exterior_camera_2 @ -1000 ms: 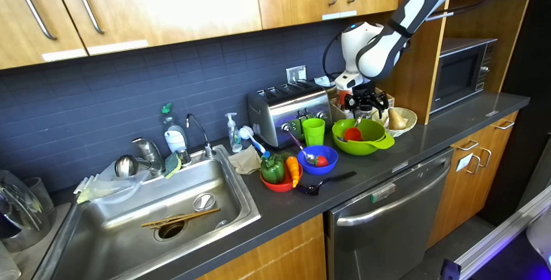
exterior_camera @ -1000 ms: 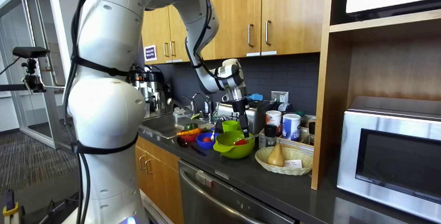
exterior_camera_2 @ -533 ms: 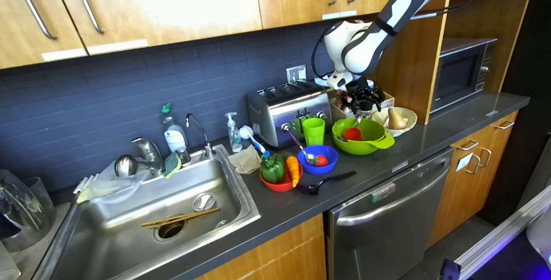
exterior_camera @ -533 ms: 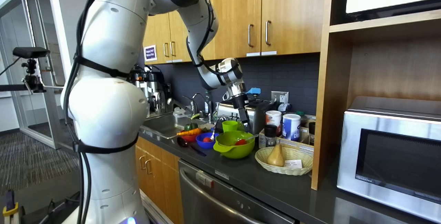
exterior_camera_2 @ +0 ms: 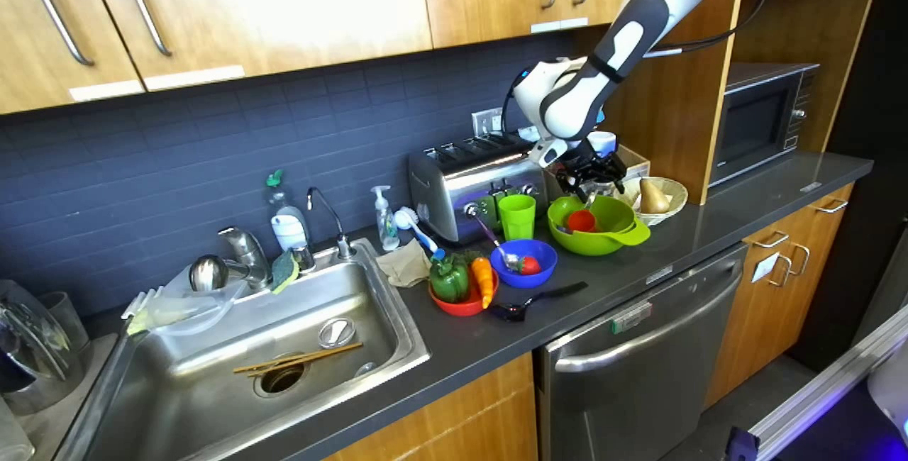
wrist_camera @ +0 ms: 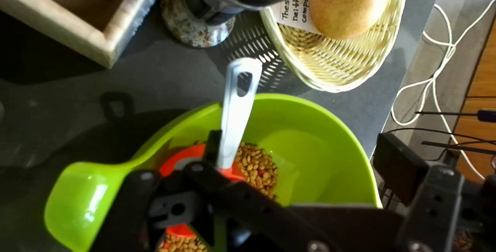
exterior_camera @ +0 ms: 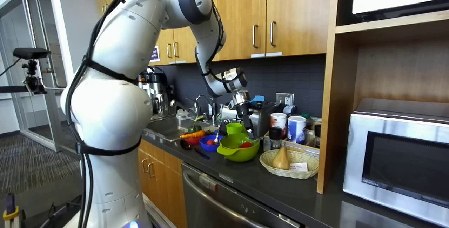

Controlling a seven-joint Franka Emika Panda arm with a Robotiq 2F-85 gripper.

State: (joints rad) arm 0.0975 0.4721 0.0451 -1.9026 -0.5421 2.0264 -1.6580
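A green bowl [exterior_camera_2: 592, 242] stands on the counter. It also shows in an exterior view [exterior_camera: 238, 156] and in the wrist view [wrist_camera: 310, 110]. Small brown beans [wrist_camera: 255, 166] lie in it. A scoop with a red head [exterior_camera_2: 582, 220] and a pale handle [wrist_camera: 240, 108] rests in the bowl, the handle sticking up past the rim. My gripper [wrist_camera: 308, 155] is tilted above the bowl, open, its fingers wide apart with nothing between them. One finger [wrist_camera: 212, 147] is close beside the handle; I cannot tell whether it touches. The gripper's own body hides part of the scoop's head.
A wicker basket [wrist_camera: 337, 88] with a pear [wrist_camera: 348, 11], a grinder [wrist_camera: 197, 15] and a wooden tray [wrist_camera: 77, 31] stand near the bowl. A toaster [exterior_camera_2: 489, 177], a green cup [exterior_camera_2: 517, 218], a blue bowl [exterior_camera_2: 543, 273] and a black ladle [exterior_camera_2: 564, 291] are on its other side.
The arm has shifted and the gripper has tilted over. It rose a little from the bowl, then came down again. The bowl and scoop look unmoved.
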